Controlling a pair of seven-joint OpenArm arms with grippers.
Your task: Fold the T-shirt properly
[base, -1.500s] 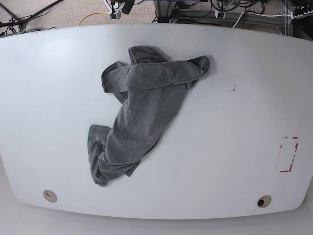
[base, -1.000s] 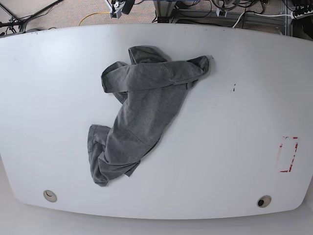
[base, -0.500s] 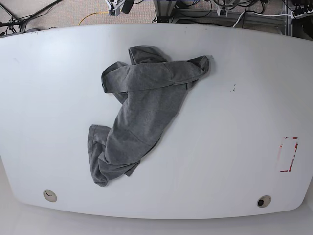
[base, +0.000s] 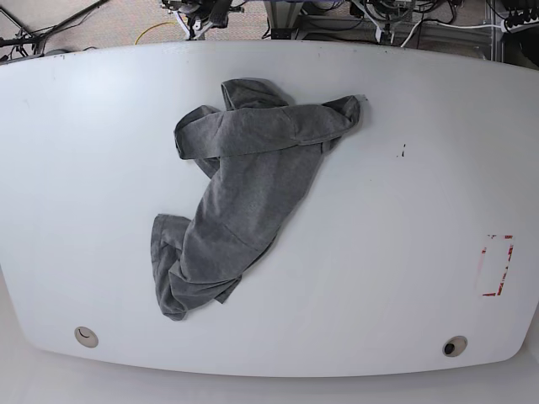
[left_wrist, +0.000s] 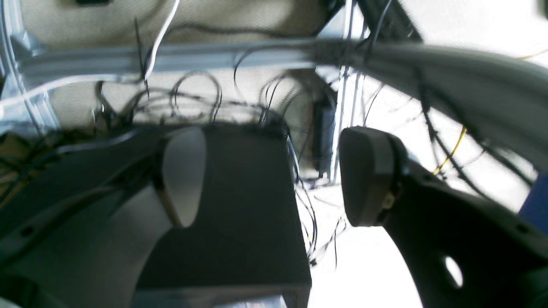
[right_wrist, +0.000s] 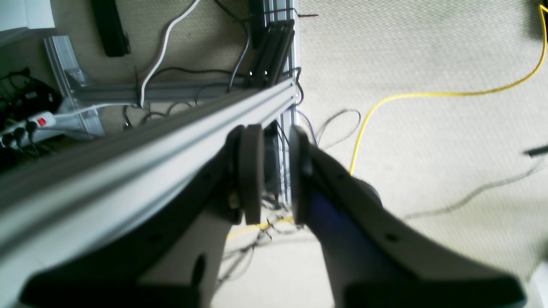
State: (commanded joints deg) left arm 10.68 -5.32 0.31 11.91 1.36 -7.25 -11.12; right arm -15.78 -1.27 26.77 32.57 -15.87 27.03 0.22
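Observation:
The grey T-shirt (base: 244, 189) lies crumpled on the white table (base: 404, 278), left of centre. Its upper part is bunched in a band toward the far edge, and a twisted tail runs toward the near left. Neither gripper is near it; both hang beyond the table's far edge over the floor. In the left wrist view my left gripper (left_wrist: 274, 175) stands open with nothing between its fingers. In the right wrist view my right gripper (right_wrist: 274, 171) has its pads nearly together, holding nothing. The T-shirt does not show in either wrist view.
A red-marked rectangle (base: 495, 265) is on the table at the right, with a small black mark (base: 402, 152) further back. Two round holes (base: 85, 337) (base: 455, 346) sit near the front edge. Aluminium frame rails (right_wrist: 171, 124), cables and a yellow cord (right_wrist: 428, 96) lie behind the table.
The T-shirt has not moved. Dark arm parts at the table's far edge have shifted slightly and show a little more in the base view.

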